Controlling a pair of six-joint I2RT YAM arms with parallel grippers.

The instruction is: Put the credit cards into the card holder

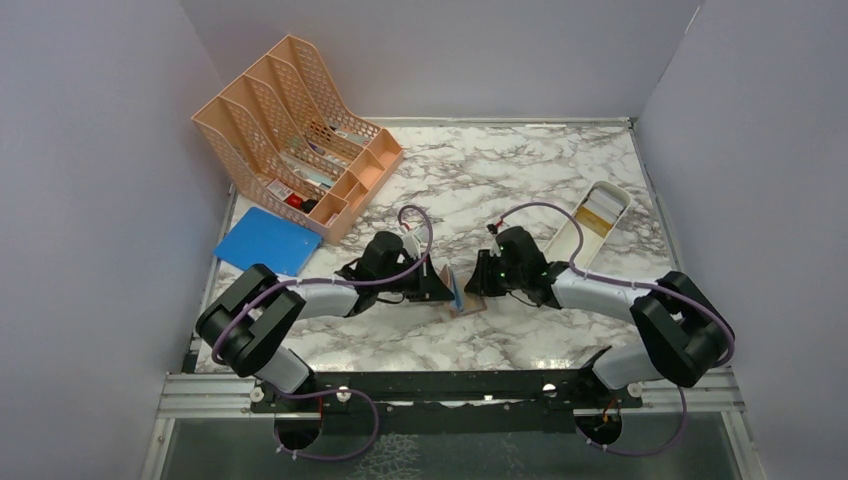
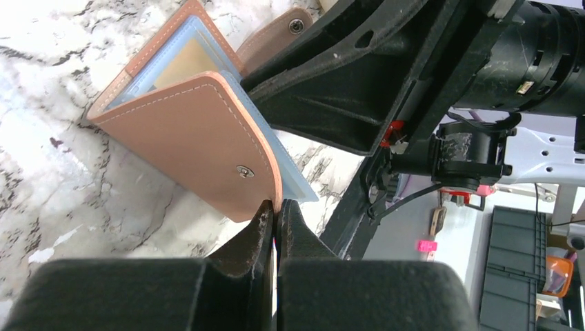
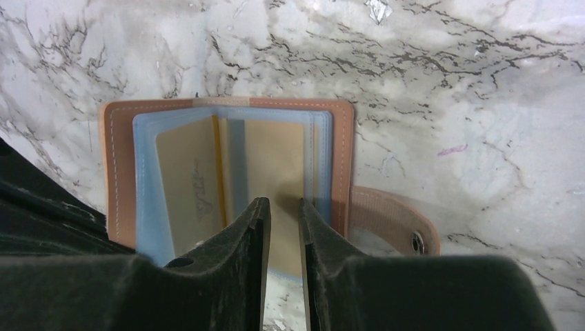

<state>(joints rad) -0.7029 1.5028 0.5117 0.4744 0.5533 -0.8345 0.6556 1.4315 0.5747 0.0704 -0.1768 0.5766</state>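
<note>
The pinkish-tan card holder [image 1: 466,297] lies open on the marble between both arms. My left gripper [image 2: 277,205] is shut on the rim of its raised cover [image 2: 186,131], holding that flap up. In the right wrist view the light blue lining [image 3: 143,172] shows two yellowish-gold credit cards, one in the left pocket [image 3: 186,186] and one on the right side [image 3: 276,158]. My right gripper [image 3: 283,203] is over the right card, slightly open, with nothing between its fingers. I cannot tell whether its tips touch the card. The snap tab [image 3: 393,221] lies flat to the right.
A white oblong tray [image 1: 560,240] with something yellowish in its far end stands at the right. A peach mesh file organiser [image 1: 300,130] is at the back left, with a blue flat folder [image 1: 268,240] in front of it. Grey walls enclose the table.
</note>
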